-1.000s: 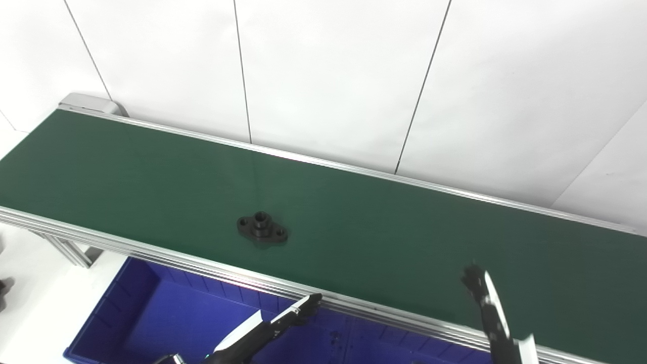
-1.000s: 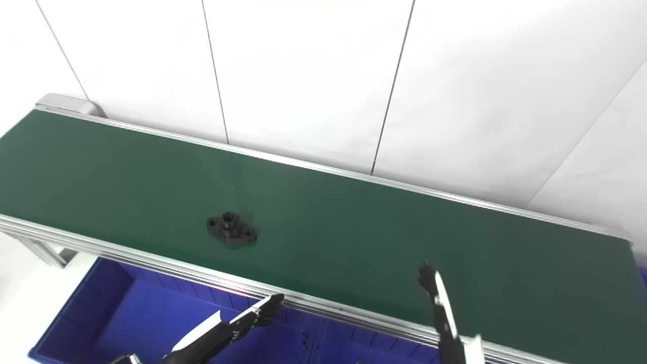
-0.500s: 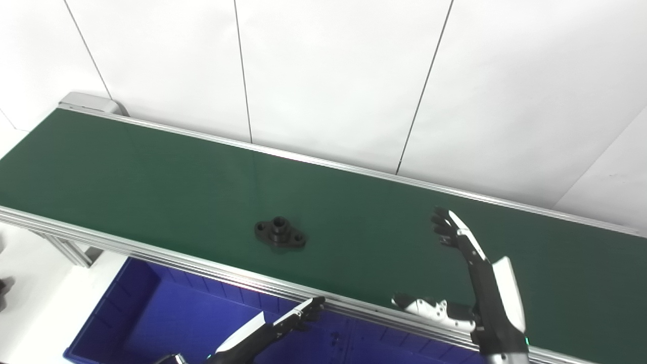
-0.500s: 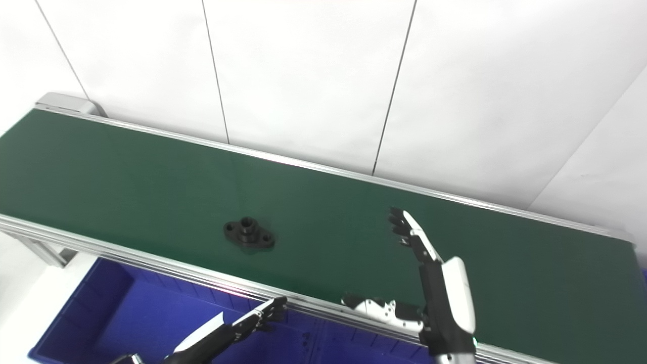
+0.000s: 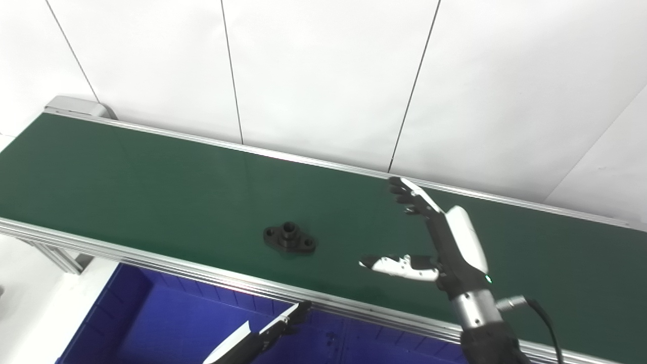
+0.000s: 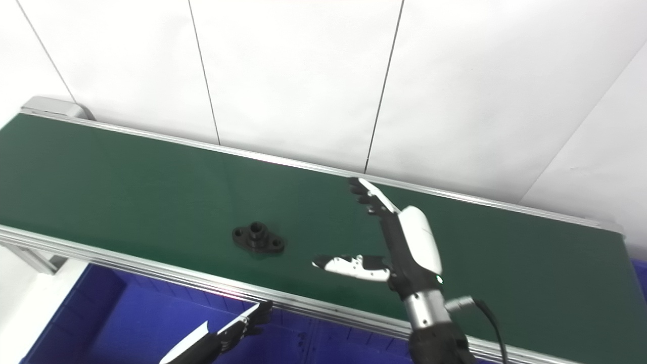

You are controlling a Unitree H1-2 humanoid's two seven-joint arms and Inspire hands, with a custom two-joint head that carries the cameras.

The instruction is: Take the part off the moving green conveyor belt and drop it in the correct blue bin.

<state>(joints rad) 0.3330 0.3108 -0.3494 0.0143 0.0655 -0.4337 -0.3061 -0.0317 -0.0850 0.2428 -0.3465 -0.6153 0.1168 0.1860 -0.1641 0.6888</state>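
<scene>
A black flanged part (image 5: 289, 239) with a raised centre hub lies on the green conveyor belt (image 5: 151, 182), near its front edge. My right hand (image 5: 445, 237) is open above the belt, to the right of the part and apart from it, thumb (image 5: 399, 264) spread toward the part. My left hand (image 5: 275, 328) is low over the blue bin (image 5: 167, 328), in front of the belt, fingers stretched out and holding nothing. The part also shows in the right eye view (image 6: 258, 238).
The belt's aluminium front rail (image 5: 151, 263) runs between the bin and the belt. A white panelled wall (image 5: 323, 76) stands right behind the belt. The belt's end cap (image 5: 76, 106) is at far left.
The part has travelled right along the belt. My right hand has risen from the bottom edge and reached forward and left over the belt. My left hand has stayed about where it was. The camera has shifted a little.
</scene>
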